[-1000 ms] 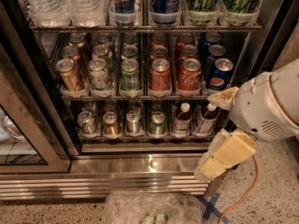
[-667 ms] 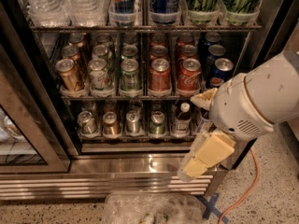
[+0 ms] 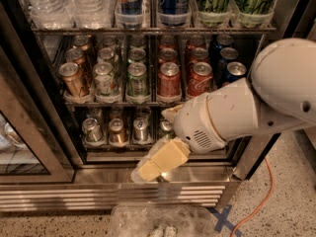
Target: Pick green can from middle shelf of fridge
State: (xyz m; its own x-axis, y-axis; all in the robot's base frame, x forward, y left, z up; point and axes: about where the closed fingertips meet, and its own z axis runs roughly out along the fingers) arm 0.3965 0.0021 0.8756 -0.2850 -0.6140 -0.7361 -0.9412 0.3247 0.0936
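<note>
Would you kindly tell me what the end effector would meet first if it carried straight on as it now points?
The end effector, low before the fridge, points down and left. It would probably meet the stainless-steel base first, below the green can on the middle shelf; depth is unclear.

Speckled floor with fridge, orange cable and blue tape cross; jaws low before fridge's steel base.
</note>
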